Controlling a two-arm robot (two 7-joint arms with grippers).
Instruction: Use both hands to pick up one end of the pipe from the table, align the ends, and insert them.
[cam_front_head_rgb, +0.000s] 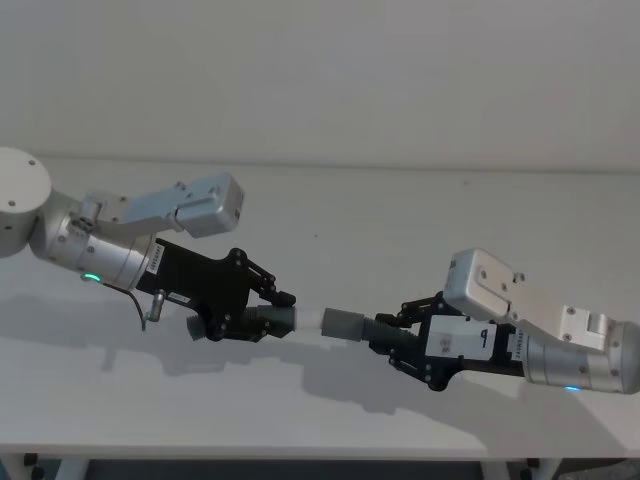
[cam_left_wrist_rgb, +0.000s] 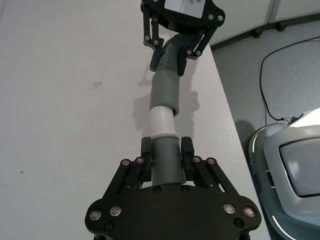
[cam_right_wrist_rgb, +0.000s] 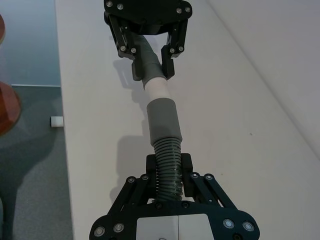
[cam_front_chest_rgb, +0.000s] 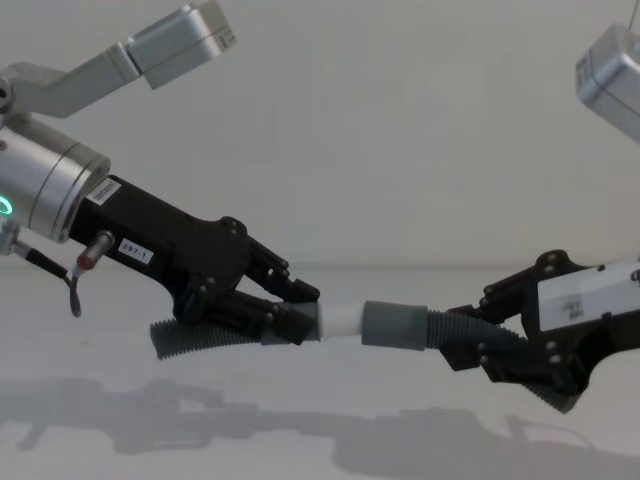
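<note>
Whitish tip (cam_front_head_rgb: 311, 319), grey sleeve cuff (cam_front_head_rgb: 342, 325) (ribbed dark-grey hose (cam_right_wrist_rgb: 168, 165)), black claws.

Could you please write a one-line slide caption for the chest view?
Two black grippers, left and right, hold ribbed grey hoses, whitish tip entering grey cuff.

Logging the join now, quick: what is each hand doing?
Left hand: closed on the pipe piece with the whitish tip.
Right hand: closed on the ribbed piece with the grey cuff.

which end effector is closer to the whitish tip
Left. The left end effector grips its hose piece right behind the whitish tip; the right end effector holds the ribbed hose beyond the grey sleeve cuff.
</note>
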